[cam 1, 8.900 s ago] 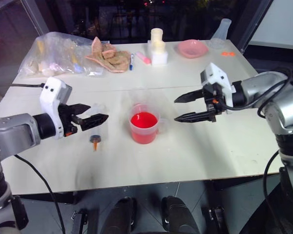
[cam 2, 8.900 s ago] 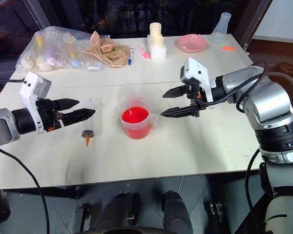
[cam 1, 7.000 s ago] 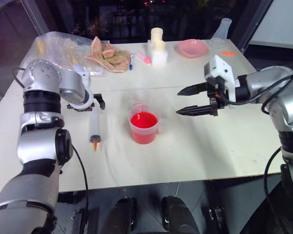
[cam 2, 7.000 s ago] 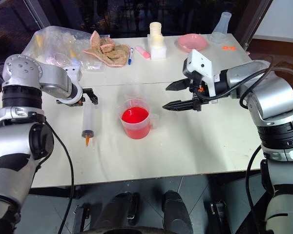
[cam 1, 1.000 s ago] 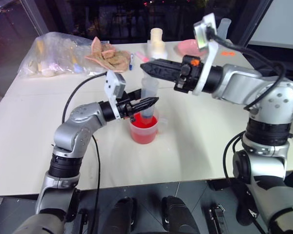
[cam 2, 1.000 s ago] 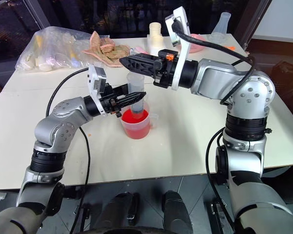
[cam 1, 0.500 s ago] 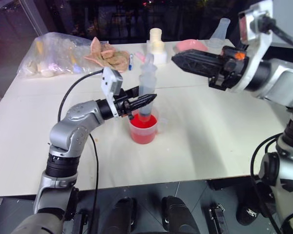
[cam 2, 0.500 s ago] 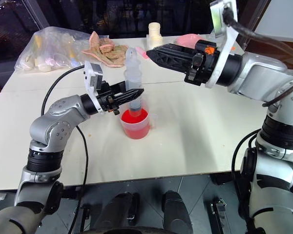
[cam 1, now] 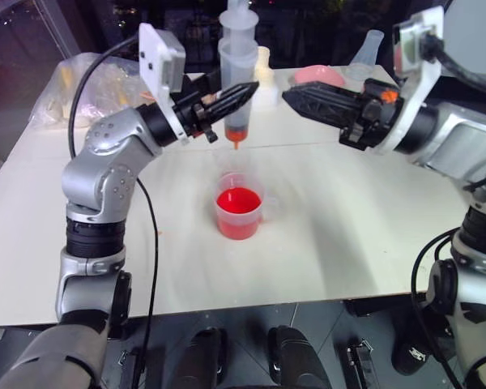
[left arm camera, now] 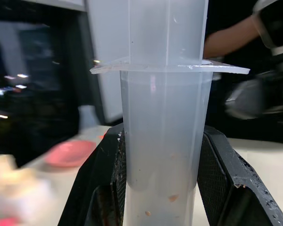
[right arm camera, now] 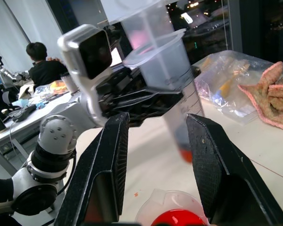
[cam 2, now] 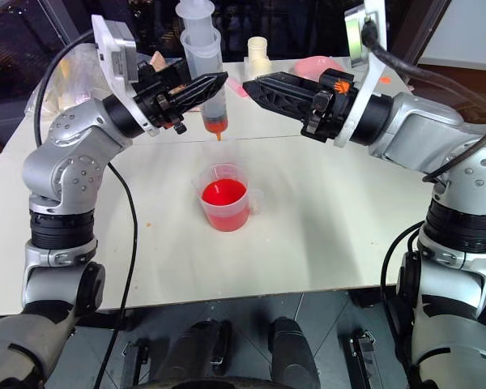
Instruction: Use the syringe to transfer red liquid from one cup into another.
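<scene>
My left gripper (cam 1: 247, 89) is shut on the barrel of the syringe (cam 1: 237, 73) and holds it upright in the air. The syringe's orange tip (cam 1: 236, 144) hangs above the handled clear cup (cam 1: 240, 207), which holds red liquid (cam 1: 238, 199) near the table's middle. A little red shows at the bottom of the barrel (right arm camera: 184, 151). In the left wrist view both black fingers (left arm camera: 104, 188) press the barrel's sides. My right gripper (cam 1: 290, 96) is open and empty, level with the syringe and just to its right. I cannot make out the other cup.
At the back of the table are a pink bowl (cam 1: 317, 77), a clear flask (cam 1: 371, 47), a white bottle (cam 2: 257, 49) and a plastic bag of items (cam 1: 93, 85). A person (right arm camera: 40, 63) sits at a desk far behind.
My left gripper has lifted the syringe up out of the cup, so its tip now hangs clear above the liquid. My right gripper drew back to the right earlier and now holds still.
</scene>
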